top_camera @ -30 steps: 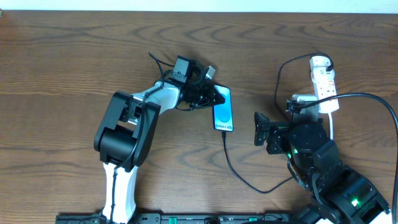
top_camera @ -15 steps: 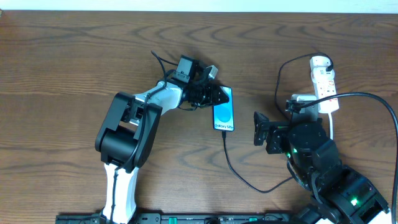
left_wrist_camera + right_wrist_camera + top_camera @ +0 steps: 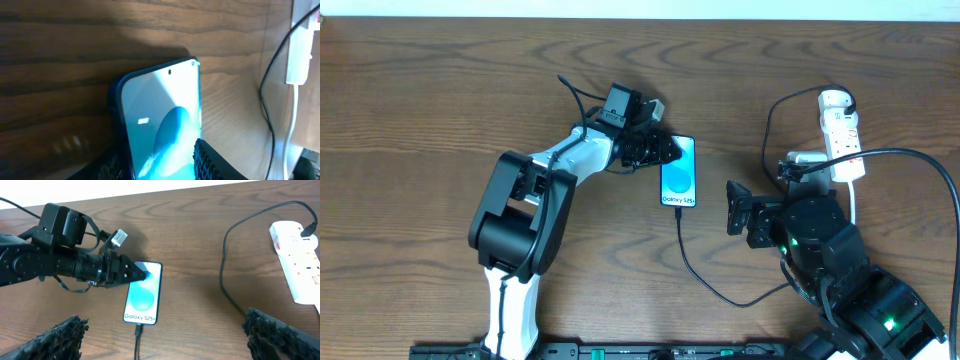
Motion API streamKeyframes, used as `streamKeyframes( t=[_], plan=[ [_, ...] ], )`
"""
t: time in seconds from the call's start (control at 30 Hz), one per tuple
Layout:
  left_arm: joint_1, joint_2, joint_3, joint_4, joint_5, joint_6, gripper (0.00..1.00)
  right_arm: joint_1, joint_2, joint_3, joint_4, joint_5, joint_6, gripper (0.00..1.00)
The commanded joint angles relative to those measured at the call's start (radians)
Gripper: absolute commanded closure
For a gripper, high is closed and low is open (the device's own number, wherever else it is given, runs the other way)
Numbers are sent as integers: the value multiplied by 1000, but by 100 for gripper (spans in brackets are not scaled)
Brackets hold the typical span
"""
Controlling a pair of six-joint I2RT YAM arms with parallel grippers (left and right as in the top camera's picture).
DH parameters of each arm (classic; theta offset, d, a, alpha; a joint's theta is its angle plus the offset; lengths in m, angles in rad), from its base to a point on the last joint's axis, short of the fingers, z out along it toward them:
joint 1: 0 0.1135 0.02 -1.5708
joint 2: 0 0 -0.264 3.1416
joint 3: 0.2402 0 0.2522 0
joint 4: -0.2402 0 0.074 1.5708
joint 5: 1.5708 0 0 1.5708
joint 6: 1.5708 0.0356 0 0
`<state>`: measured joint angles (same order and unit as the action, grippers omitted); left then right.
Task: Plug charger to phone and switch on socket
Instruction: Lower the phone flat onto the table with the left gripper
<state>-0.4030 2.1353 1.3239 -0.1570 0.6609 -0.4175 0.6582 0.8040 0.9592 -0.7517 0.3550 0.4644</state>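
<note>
Phone (image 3: 679, 186) lies flat near desk (image 3: 440, 100) centre, screen lit. Charger (image 3: 136, 342) meets its near edge and appears seated, though the joint is too small to confirm. Socket (image 3: 841, 135) lies at the far right, well apart from the phone. Its switch state is not legible.

Judged step: letting go of the phone with the plug in, before the socket is switched.
- Any release should go straight off the far end, without sliding the phone, so the plug is not levered out.
- The switch press should then come from a closed fingertip, straight down.
- The press should keep clear of the black lead looping beside the strip.

Left arm: reaches from the left, forearm low over the desk. Left hand (image 3: 667, 150) is at the phone's far-left corner. Its wrist view shows fingers (image 3: 205, 161) at either side of the phone's end. Whether they clamp it cannot be told.

Right arm: folded at the near right. Right hand (image 3: 732, 208) is between phone and socket, facing the phone. Its fingers (image 3: 65, 336) are spread wide and hold nothing.
</note>
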Motion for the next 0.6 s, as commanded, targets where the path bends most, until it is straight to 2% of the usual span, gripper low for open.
streamKeyframes(
  t=[0.0,0.3,0.37,0.4,0.43,0.5,0.57],
  plan=[
    [4,36,-22,-37,-139,18,56,-7,1,7,-5,-5,14,1],
    [12,36,-22,-44,-235,21,55,-7,2,7,-42,-78,14,1],
    [22,36,-22,-44,-236,23,46,-7,2,7,-66,-78,14,1],
    [31,35,-22,-44,-236,41,39,-7,2,7,-90,-97,14,1],
    [47,29,-22,-47,-236,78,27,-7,2,7,-108,-113,14,1],
    [82,5,-22,-64,-236,130,20,-7,2,8,-131,-130,14,1],
    [141,-50,-22,-101,-236,149,17,-7,2,7,-148,-129,14,1]
  ],
)
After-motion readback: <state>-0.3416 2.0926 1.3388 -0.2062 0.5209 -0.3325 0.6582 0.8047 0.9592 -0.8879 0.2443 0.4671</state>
